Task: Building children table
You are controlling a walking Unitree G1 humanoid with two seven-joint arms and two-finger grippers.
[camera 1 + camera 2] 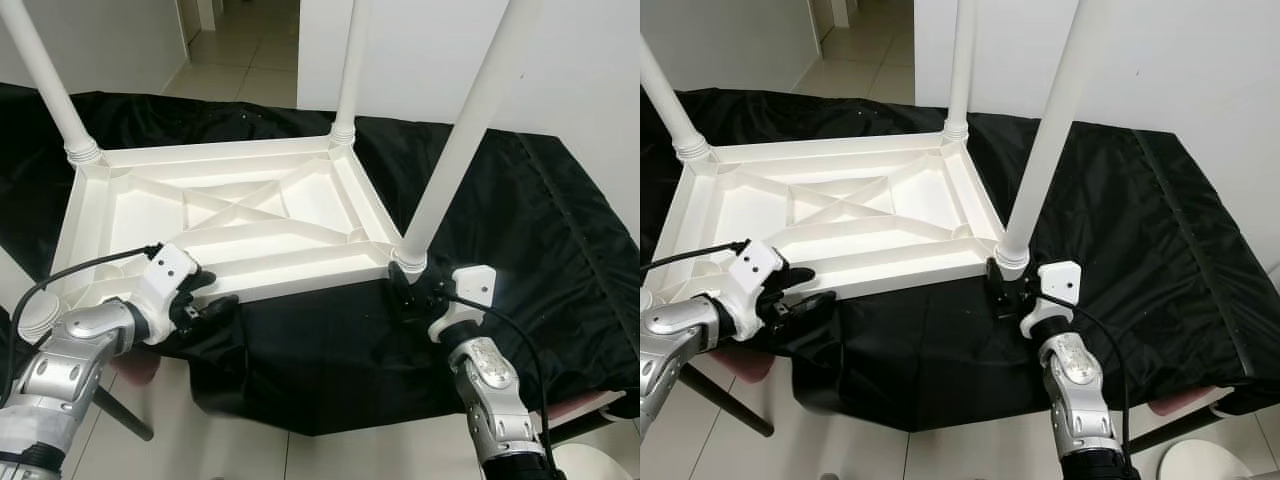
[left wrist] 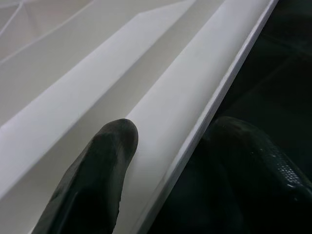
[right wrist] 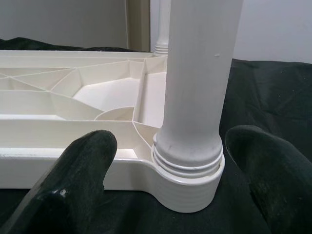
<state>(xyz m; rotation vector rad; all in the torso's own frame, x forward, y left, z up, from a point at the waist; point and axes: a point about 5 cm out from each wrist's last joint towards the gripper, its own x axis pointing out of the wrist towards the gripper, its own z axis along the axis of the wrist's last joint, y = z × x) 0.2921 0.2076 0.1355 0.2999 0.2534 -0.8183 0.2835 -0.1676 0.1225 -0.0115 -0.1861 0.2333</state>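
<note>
Upturned white tabletop [image 1: 250, 215] lies on black-draped bench [image 1: 520, 220], four legs fitted; left gripper [image 1: 205, 300] parted astride its near rim, right gripper [image 3: 170, 161] spread around near-right leg [image 3: 197, 87] base, fingers not touching.

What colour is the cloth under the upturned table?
Black. The cloth shows best in the left eye view, under the white table.

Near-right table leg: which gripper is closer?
Right. The right gripper is open, its fingers straddling the base of the near-right table leg. The left gripper is open over the tabletop's near rim, toward the opposite corner.
</note>
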